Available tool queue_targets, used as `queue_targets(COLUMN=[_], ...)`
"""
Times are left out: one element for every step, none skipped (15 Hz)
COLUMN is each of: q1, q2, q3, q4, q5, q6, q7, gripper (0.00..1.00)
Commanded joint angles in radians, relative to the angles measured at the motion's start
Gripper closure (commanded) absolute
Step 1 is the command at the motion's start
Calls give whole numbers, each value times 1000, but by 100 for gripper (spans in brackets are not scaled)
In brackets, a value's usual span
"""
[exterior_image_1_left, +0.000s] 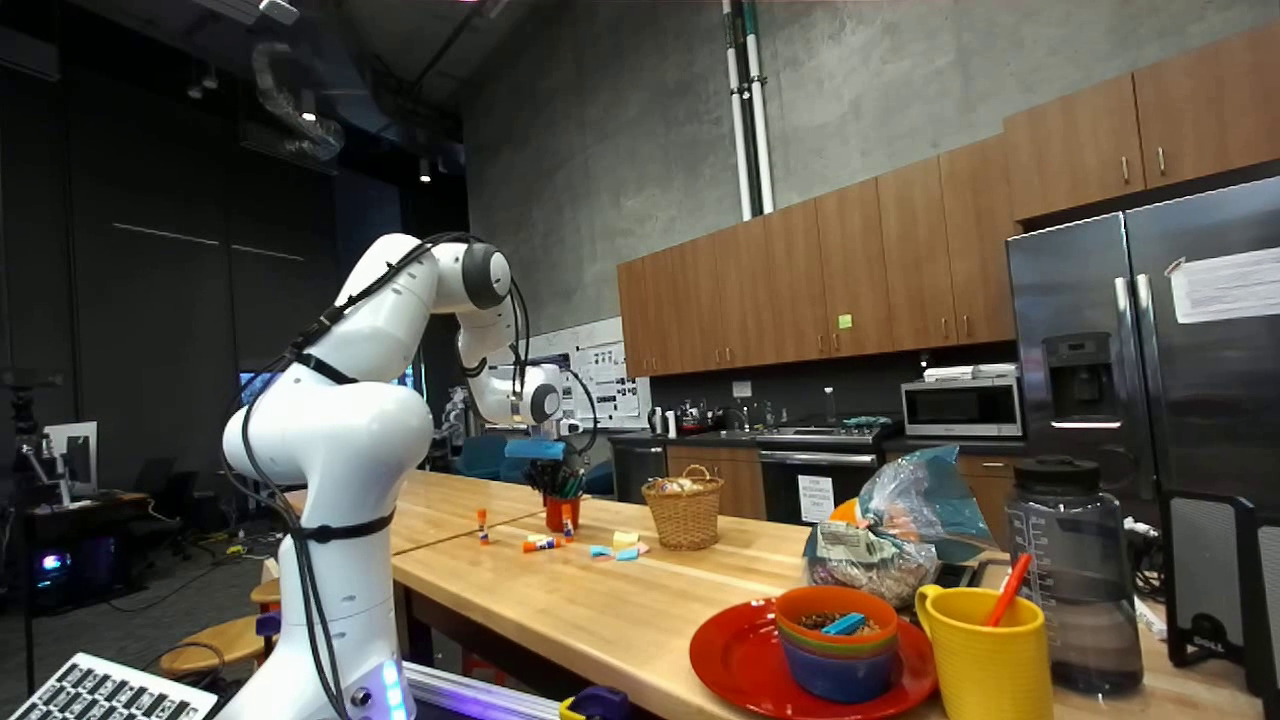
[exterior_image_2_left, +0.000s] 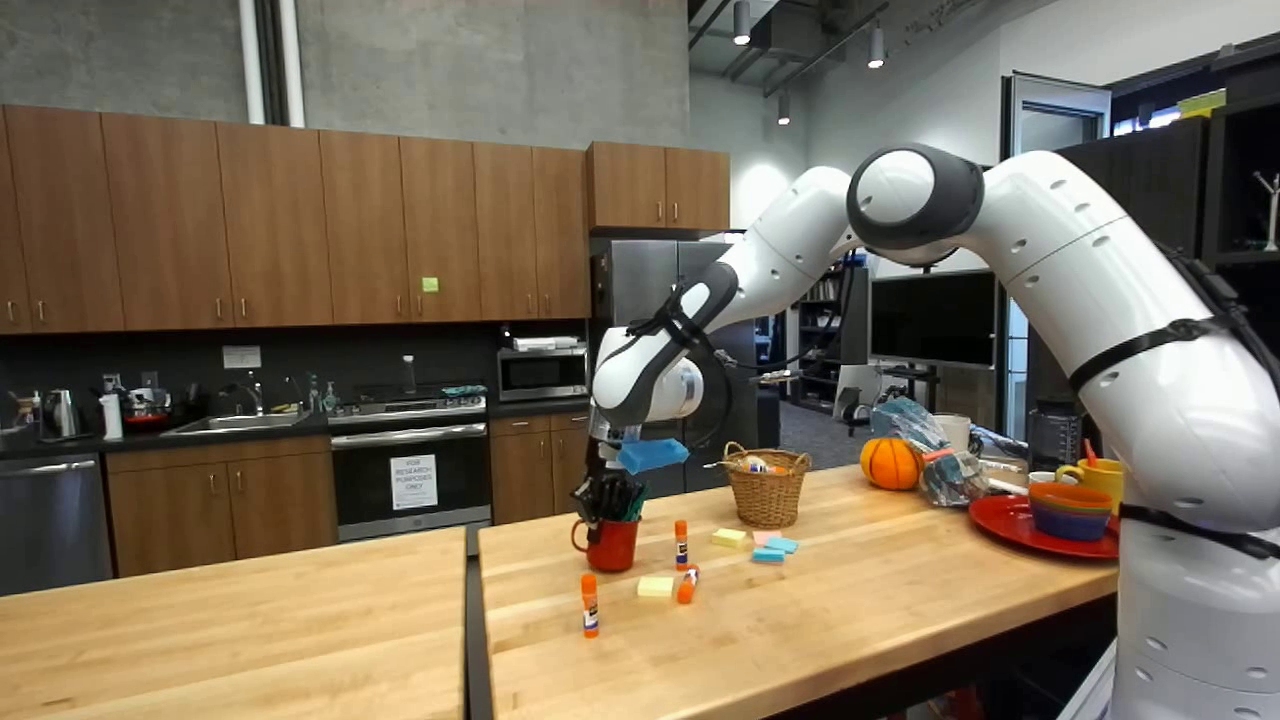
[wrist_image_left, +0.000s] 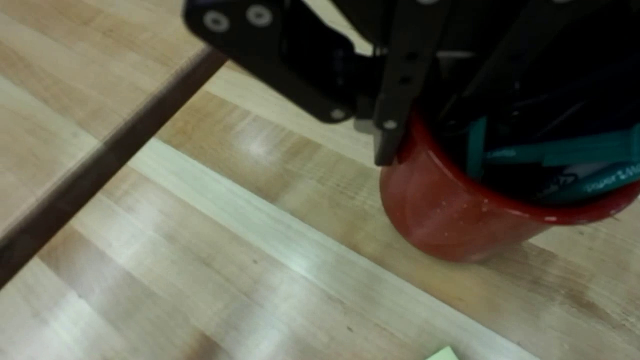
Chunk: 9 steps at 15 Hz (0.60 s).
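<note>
Pens (wrist_image_left: 575, 152) crowd the red mug (wrist_image_left: 450, 215); I cannot tell whether the hand (wrist_image_left: 376, 134) is closed.

Three glue sticks (exterior_image_2_left: 590, 608), two yellow sticky pads (exterior_image_2_left: 655, 587), two blue sticky pads (exterior_image_2_left: 768, 556) and one pink sticky pad (exterior_image_2_left: 764, 537) are sharing the surface (exterior_image_2_left: 870, 590) with one red mug (exterior_image_2_left: 618, 548), one yellow mug (exterior_image_1_left: 990, 655), one wicker basket (exterior_image_2_left: 768, 497), one orange pumpkin (exterior_image_2_left: 891, 464), one red plate (exterior_image_1_left: 725, 655) and one water bottle (exterior_image_1_left: 1075, 590).

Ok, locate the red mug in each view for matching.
In an exterior view: red mug, left of centre, below mid-height.
In an exterior view: red mug, just left of centre, lower half.
Wrist view: red mug, right half.
Shared landmark: tabletop seam, left of it each time.
</note>
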Motion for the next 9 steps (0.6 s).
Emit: queue_targets(q1=[-57,-66,-73,-81,-88,-94,-102,-106,-114], q2=[15,16,17,18,18,19,19,20,22], q3=[41,50,56,63,70,76,86,93,105], q4=[-15,-17,-19,-20,-21,-23,-24,-27,-30], q5=[131,169,201,232,261,289,322,349,382], q6=[51,61,73,81,90,99,108,122,135], q7=[5,7,7,11,10,12,12,11,6], gripper=[98,98,98,98,98,98,98,98,98])
